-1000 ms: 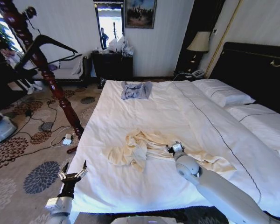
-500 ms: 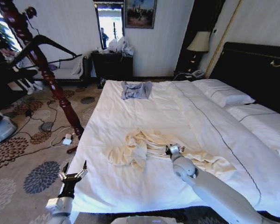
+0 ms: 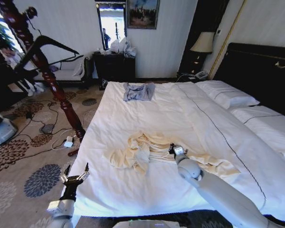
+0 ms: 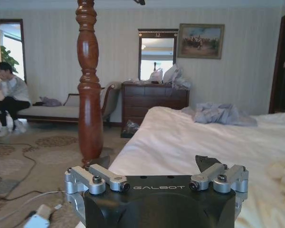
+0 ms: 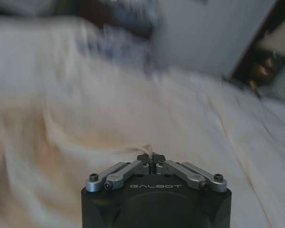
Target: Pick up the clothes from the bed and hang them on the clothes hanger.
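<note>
Pinching soft crumpled cream clothes [image 3: 142, 151]: right end effector [image 3: 174, 149]; left end effector [image 3: 75, 177] released.

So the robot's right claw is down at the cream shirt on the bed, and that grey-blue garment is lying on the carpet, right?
Not quite: the grey-blue garment lies on the bed, near its far end, as the head view shows. The right gripper is indeed at the cream shirt.

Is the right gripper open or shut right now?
Shut. The right gripper has its fingers pressed together, pinching a bit of the cream clothes on the bed.
</note>
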Motion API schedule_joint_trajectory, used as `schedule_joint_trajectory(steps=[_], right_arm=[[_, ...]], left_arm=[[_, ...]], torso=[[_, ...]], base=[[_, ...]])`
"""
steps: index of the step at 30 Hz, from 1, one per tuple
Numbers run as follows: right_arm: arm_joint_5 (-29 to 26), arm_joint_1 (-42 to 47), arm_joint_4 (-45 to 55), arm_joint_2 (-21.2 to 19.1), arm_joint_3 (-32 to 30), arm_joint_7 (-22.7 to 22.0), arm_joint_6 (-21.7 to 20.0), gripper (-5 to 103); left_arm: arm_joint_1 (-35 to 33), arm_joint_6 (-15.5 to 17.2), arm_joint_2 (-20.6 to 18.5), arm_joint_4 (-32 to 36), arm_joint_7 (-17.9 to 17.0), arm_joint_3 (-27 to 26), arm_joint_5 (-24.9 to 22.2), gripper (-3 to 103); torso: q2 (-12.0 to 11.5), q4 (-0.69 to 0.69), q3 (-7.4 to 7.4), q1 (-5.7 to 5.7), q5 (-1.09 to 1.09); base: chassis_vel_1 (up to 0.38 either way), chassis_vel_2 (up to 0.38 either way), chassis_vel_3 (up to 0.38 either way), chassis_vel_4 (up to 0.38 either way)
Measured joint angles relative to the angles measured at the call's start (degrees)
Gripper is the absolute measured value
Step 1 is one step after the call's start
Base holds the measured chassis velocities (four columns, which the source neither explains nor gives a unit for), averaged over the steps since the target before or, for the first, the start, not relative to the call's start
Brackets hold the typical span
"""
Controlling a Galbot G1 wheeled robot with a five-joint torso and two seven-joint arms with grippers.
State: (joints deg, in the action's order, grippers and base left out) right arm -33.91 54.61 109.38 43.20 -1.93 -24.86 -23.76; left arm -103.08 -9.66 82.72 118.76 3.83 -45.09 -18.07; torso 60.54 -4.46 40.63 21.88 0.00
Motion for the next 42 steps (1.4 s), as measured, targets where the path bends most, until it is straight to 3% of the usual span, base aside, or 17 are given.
schedule_joint_trajectory(steps=[3, 5, 6, 9, 16, 18, 21, 26, 27, 29, 35, 42], right_arm=[[-5.22, -2.43, 0.81, -1.54, -6.52, 13.15, 10.13, 1], [-10.73, -5.12, 1.78, -2.02, -8.52, 16.2, 12.45, 1], [-10.73, -5.12, 1.78, -2.02, -8.52, 16.2, 12.45, 1], [-21.0, -12.04, 3.61, -2.36, -10.48, 17.74, 14.12, 1], [-27.12, -17.7, 4.5, -4.46, -10.38, 19.55, 15.56, 1], [-29.25, -19.9, 4.9, -7.31, -8.5, 20.7, 16.62, 1], [-30.72, -21.35, 5.13, -8.32, -7.37, 20.97, 17.25, 1], [-36.76, -27.89, 5.89, -9.39, -3.61, 20.86, 18.45, 1], [-36.76, -27.89, 5.89, -9.39, -3.61, 20.86, 18.45, 1], [-38.45, -30.28, 6.26, -10.19, -1.94, 20.79, 19.11, 1], [-39.4, -34.74, 5.41, -11.27, 0.44, 20.9, 21.01, 1], [-40.73, -37.56, 5.96, -12.8, 0.84, 20.9, 21.13, 1]], left_arm=[[0.78, 1.26, -1.27, 1.83, 0.11, 0.88, -2.2, 100], [1.09, 1.4, -1.85, 2.51, 0.52, 1.36, -2.45, 100], [1.09, 1.4, -1.85, 2.51, 0.52, 1.36, -2.45, 100], [1.51, 1.45, -2.92, 3.53, 1.64, 2.55, -2.6, 100], [2.55, 1.88, -5.63, 4.11, 3.53, 4.47, -4.5, 100], [3.55, 3.19, -7.95, 4.58, 3.85, 6.03, -7.55, 100], [4.59, 4.09, -9.25, 4.78, 3.62, 7.11, -9.41, 100], [8.15, 10.38, -13.73, 5.02, 0.95, 14.06, -16.39, 100], [8.15, 10.38, -13.73, 5.02, 0.95, 14.06, -16.39, 100], [10.82, 13.54, -14.99, 3.36, -0.11, 18.51, -20.85, 100], [18.33, 16.77, -12.68, -2.45, -1.52, 26.2, -27.15, 100], [23.27, 18.65, -8.75, -4.8, -1.52, 30.24, -33.42, 100]], torso=[[0.0, 0.01, 0.0, 0.01, 0.0], [0.0, -0.01, 0.0, 0.01, 0.01], [0.0, -0.01, 0.0, 0.01, 0.01], [0.0, 0.04, 0.0, 0.01, 0.0], [0.0, 0.01, 0.0, 0.01, 0.0], [0.0, 0.0, 0.0, 0.01, 0.01], [0.0, 0.0, 0.0, 0.01, 0.0], [0.0, 0.03, 0.01, 0.01, 0.0], [0.0, 0.03, 0.01, 0.01, 0.0], [0.0, 0.02, 0.0, 0.01, 0.0], [-0.01, 0.01, 0.01, 0.01, 0.01], [0.0, 0.01, 0.0, 0.0, 0.01]], base=[[0.0, 0.0, 0.0, 0.0], [0.0, 0.0, 0.0, 0.0], [0.0, 0.0, 0.0, 0.0], [0.0, 0.0, 0.0, 0.0], [0.0, 0.0, 0.0, 0.0], [0.0, 0.0, 0.0, 0.0], [0.0, 0.0, 0.0, 0.0], [0.0, 0.0, 0.0, 0.0], [0.0, 0.0, 0.0, 0.0], [0.0, 0.0, 0.0, 0.0], [0.0, 0.0, 0.0, 0.0], [0.0, 0.0, 0.0, 0.0]])
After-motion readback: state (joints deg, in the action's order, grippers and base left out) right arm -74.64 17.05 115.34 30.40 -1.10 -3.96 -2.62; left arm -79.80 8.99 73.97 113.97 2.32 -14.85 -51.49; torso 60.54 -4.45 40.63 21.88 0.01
